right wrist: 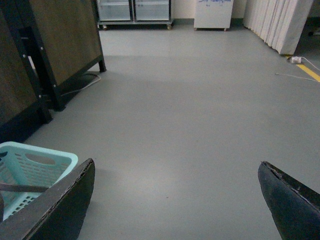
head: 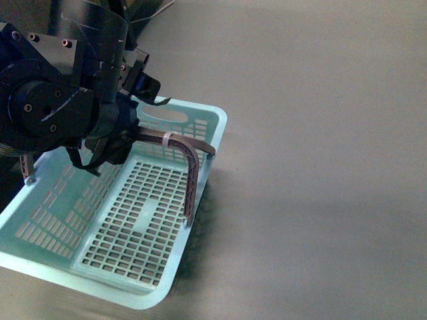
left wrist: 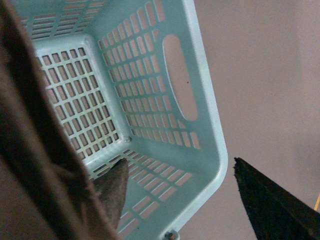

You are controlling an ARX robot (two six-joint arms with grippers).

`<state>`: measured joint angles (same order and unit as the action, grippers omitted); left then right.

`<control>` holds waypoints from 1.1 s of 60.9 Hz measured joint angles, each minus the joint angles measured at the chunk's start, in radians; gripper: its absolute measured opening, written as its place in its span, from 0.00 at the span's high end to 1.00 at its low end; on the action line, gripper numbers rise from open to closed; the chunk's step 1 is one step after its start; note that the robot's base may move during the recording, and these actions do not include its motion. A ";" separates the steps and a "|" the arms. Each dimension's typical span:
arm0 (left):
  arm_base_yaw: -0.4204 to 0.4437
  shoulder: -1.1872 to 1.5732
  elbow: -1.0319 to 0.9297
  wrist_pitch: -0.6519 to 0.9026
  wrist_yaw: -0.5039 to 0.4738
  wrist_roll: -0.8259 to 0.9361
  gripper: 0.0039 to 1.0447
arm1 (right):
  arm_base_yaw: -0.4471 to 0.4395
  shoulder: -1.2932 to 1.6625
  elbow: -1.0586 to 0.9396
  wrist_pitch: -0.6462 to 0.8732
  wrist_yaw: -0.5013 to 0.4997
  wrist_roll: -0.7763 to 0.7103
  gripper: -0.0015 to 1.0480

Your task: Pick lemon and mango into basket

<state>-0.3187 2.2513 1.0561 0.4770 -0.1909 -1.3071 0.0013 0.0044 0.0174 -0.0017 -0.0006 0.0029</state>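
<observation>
Reading the writing: we find only blue marks on the white cabinet (right wrist: 213, 14) far across the room in the right wrist view. They are too small and blurred for us to read.
Basket place: the basket (head: 47, 213) sits on the grey floor (head: 320, 167) at about 8 o'clock in the front view and runs off the frame at 9 o'clock. The right wrist view catches one corner of it.
Basket long axis: we see it run from about 7 o'clock to 1 o'clock. The mouth faces up, and the short wall with the oval handhold is at the 1 o'clock end.
Basket count: one.
Handles: we see one brown handle (head: 191, 180) plainly. One leg reaches toward the arm and the other drops inside the 3 o'clock long wall. A brown strip at the 9 o'clock rim may be a second; we cannot tell.
Zip ties: one white zip tie (head: 167, 140), wrapped round that handle near the far wall.
Left arm: the dark left arm (head: 60, 93) is at 10 o'clock, over the basket's far left corner.
Left gripper: the left gripper (left wrist: 192, 197) looks down into the basket. Its fingers (left wrist: 270, 205) are spread, with only slotted wall and rim between them.
Right gripper: the right gripper (right wrist: 172, 200) has two fingers spread wide, with bare floor between them.
</observation>
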 joint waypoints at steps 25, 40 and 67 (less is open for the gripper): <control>0.017 -0.063 -0.078 0.016 0.016 -0.084 0.72 | 0.000 0.000 0.000 0.000 0.000 0.000 0.08; -0.009 -0.356 -0.282 0.071 -0.010 -0.096 0.73 | 0.000 0.000 0.000 0.000 0.000 0.000 0.08; -0.030 -0.974 -0.443 -0.187 -0.100 -0.175 0.73 | 0.000 0.000 0.000 0.000 0.000 0.000 0.08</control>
<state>-0.3489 1.2774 0.6132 0.2905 -0.2905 -1.4826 0.0013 0.0044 0.0174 -0.0017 -0.0002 0.0029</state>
